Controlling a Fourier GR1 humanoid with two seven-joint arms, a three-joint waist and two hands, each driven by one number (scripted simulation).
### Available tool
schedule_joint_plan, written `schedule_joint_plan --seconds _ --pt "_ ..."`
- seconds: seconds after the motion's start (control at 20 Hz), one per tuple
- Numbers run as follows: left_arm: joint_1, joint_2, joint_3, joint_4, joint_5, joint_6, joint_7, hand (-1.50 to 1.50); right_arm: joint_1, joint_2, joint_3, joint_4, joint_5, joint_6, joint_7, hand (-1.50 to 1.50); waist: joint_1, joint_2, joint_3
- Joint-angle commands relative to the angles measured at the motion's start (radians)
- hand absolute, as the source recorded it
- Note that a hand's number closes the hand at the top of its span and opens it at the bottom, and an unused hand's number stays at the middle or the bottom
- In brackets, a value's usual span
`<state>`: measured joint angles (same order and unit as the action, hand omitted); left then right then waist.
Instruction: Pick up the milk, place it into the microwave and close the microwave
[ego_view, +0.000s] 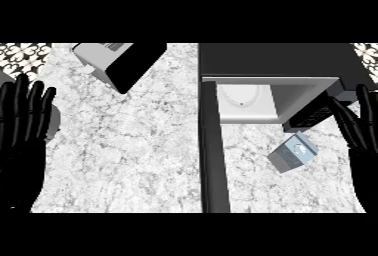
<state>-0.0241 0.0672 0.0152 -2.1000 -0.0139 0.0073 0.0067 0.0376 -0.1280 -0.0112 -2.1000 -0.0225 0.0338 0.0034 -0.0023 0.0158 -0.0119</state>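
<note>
I see the microwave (251, 97) cavity open toward me; its door (210, 150) stands as a wall on the left. Bare counter (125, 150) beyond that. Milk (292, 153) lies before the opening, seemingly unobstructed.

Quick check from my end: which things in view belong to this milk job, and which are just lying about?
Part of the job:
- milk carton, lying on the counter in front of the microwave
- microwave, cavity showing, its door swung open
- right robot hand, open, beside the carton

Just lying about:
- toaster-like appliance, top left
- left robot hand, open, resting at the left edge
</note>
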Motion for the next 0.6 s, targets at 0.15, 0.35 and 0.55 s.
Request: schedule_joint_plan --seconds 0.15,0.35,0.55 --pt "0.074 0.011 -0.033 -0.018 0.017 -0.069 -0.051 -1.50 -0.021 -0.058 -0.083 -0.052 -0.087 0.073 0.063 -1.50 0.003 -0.016 0.012" --pt "0.126 -0.065 -0.177 0.036 0.033 0.013 0.019 -1.50 0.121 -0.038 -0.016 -0.064 -0.163 0.140 0.087 -1.50 -0.009 -0.017 0.012" --pt "0.193 -0.066 -0.303 0.020 -0.009 0.081 -0.015 -1.50 0.160 -0.076 -0.107 -0.122 -0.251 0.185 0.119 -1.50 -0.002 -0.017 0.012"
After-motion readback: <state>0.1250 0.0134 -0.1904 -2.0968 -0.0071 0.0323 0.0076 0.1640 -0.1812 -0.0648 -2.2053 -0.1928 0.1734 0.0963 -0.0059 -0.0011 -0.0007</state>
